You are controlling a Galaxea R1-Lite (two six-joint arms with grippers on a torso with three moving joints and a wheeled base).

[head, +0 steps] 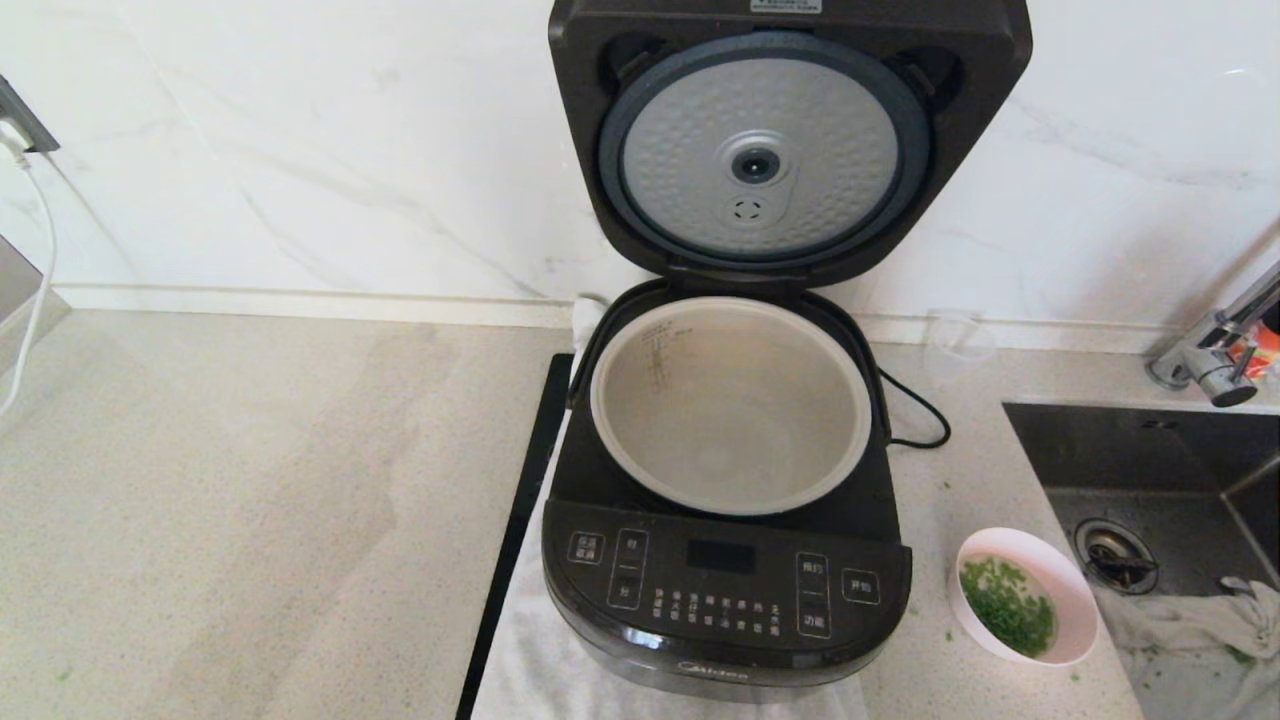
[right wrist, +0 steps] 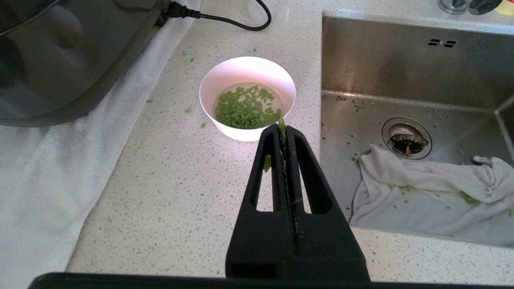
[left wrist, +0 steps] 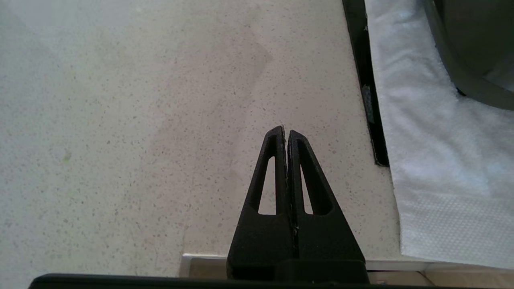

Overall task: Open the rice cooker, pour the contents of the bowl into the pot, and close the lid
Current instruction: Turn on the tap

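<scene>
The black rice cooker [head: 725, 590] stands on a white towel with its lid [head: 765, 150] swung up, showing the dimpled silver inner plate. Its grey-beige pot [head: 730, 405] looks empty. The pale pink bowl [head: 1025, 597] [right wrist: 247, 96] sits right of the cooker near the sink, holding chopped green bits [right wrist: 245, 108] in clear water. My right gripper [right wrist: 283, 130] hovers short of the bowl, shut, with green bits stuck to its fingers. My left gripper [left wrist: 284, 130] is shut over bare counter left of the cooker. Neither arm shows in the head view.
A steel sink [head: 1160, 480] with a white cloth [right wrist: 433, 188] lies right of the bowl, a tap [head: 1225, 350] behind it. The cooker's black cord [head: 915, 410] and a clear measuring cup [head: 955, 345] are behind. A black strip [head: 515, 530] edges the towel [left wrist: 433, 152]. Green bits dot the counter.
</scene>
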